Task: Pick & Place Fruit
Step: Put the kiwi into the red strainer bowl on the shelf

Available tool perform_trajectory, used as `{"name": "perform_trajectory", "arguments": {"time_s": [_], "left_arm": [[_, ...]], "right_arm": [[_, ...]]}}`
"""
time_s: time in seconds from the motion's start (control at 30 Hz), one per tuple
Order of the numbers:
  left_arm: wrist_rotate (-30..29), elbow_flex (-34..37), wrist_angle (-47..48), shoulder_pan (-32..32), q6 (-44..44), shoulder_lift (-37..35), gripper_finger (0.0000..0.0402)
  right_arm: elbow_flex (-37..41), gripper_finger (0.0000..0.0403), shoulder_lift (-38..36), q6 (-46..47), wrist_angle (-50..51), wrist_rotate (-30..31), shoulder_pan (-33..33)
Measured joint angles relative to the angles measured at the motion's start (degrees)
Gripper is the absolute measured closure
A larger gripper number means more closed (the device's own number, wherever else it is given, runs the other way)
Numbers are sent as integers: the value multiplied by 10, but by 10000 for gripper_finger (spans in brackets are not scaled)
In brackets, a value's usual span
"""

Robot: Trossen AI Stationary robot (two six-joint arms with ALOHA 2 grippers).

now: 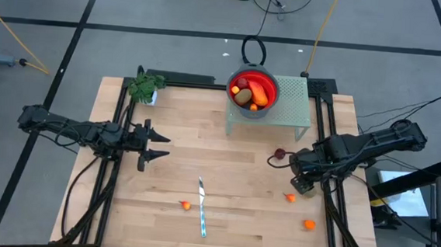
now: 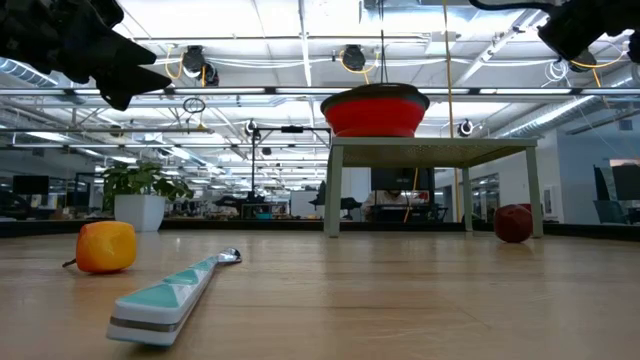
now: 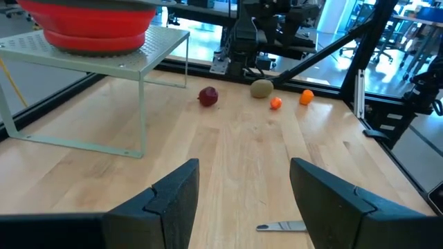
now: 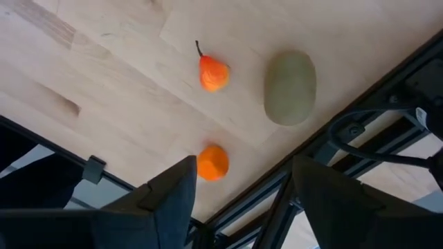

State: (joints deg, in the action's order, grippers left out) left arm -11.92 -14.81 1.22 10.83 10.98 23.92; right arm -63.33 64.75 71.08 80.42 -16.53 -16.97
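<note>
Overhead, red bowl (image 1: 263, 86) on green stand (image 1: 292, 105) holding fruit (image 1: 246, 92), both grippers part open, empty.

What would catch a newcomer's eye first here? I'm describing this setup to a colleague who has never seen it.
First, the red bowl heaped with toy fruit, standing on a pale green perforated metal stand at the table's far edge. Then the loose pieces on the wooden tabletop: a dark red ball near the stand, an olive-brown kiwi-like oval under the open right gripper, and a slim silver knife near the front.
</note>
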Motion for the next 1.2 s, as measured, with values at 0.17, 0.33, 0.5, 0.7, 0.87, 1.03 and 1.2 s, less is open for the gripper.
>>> {"name": "perform_trajectory", "arguments": {"time_s": [0.17,0.33,0.5,0.7,0.87,1.03,1.2], "left_arm": [[0,0,0,0,0,0,176],[0,0,0,0,0,0,176],[0,0,1,0,-2,0,176],[1,0,1,0,3,0,176],[1,0,1,0,12,0,176],[1,0,1,0,13,0,176],[1,0,0,0,18,0,176]], "right_arm": [[0,171,0,-12,-21,1,0],[0,145,0,-1,-21,13,0],[3,86,0,2,-26,44,0],[37,22,1,2,-50,43,0],[62,5,1,-26,-56,43,0],[85,8,1,-58,-56,43,0],[110,8,1,-59,-61,43,0]]}}
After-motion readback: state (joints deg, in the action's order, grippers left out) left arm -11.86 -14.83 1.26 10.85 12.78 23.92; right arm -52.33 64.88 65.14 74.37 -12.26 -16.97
